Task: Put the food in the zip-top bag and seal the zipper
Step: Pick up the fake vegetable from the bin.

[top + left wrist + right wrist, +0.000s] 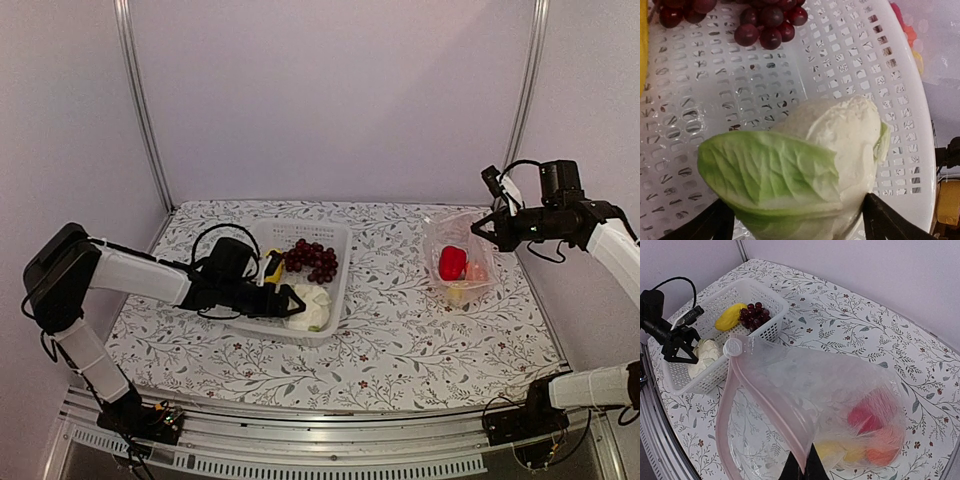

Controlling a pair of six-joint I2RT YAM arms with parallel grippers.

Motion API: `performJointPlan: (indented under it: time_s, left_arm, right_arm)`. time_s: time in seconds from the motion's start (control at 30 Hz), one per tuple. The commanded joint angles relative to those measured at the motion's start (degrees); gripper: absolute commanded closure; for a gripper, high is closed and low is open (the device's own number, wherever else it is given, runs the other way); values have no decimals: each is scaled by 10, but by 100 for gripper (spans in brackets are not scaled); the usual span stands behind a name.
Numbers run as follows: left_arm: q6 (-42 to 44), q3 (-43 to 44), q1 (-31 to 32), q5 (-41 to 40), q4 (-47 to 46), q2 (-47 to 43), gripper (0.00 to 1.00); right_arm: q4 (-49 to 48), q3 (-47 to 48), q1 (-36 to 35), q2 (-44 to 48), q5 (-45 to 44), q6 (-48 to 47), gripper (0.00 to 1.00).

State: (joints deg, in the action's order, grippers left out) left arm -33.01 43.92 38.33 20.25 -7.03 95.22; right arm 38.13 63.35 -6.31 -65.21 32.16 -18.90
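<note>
1. One white perforated basket (340, 262) sits left of centre on the table.
2. It holds three items: one cabbage (310, 306) at the near end, one grape bunch (312, 260) at the far end, and one yellow piece (272, 267) on the left.
3. One clear zip-top bag (456, 258) stands at the right.
4. It holds three items: one red pepper (452, 262), one orange fruit (881, 454), and one yellow piece (836, 450).
5. Two grippers: left (296, 300), right (484, 226).

Two robot arms, one reaching low, one raised.

The left arm stretches low toward the centre, its left gripper (297, 301) spread wide (dark fingertips (890, 222) far apart). The right arm bends high at the right side, its right gripper (478, 228) pinched closed, pointing left.
</note>
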Motion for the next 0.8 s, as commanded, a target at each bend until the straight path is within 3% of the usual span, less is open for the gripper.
performJointPlan:
  time_s: [0.0, 0.2, 0.43, 0.77]
  left_arm:
    - [-3, 19, -7, 35, -32, 19, 15]
    - [-2, 18, -7, 63, -64, -4, 39]
    - [12, 10, -7, 69, -69, -46, 58]
    - [80, 42, 0, -70, 86, -142, 64]
  right_arm:
    - [1, 14, 2, -7, 10, 3, 100]
    - [2, 12, 2, -6, 11, 2, 100]
    - [3, 11, 2, -5, 12, 1, 100]
    - [3, 7, 2, 1, 9, 0, 100]
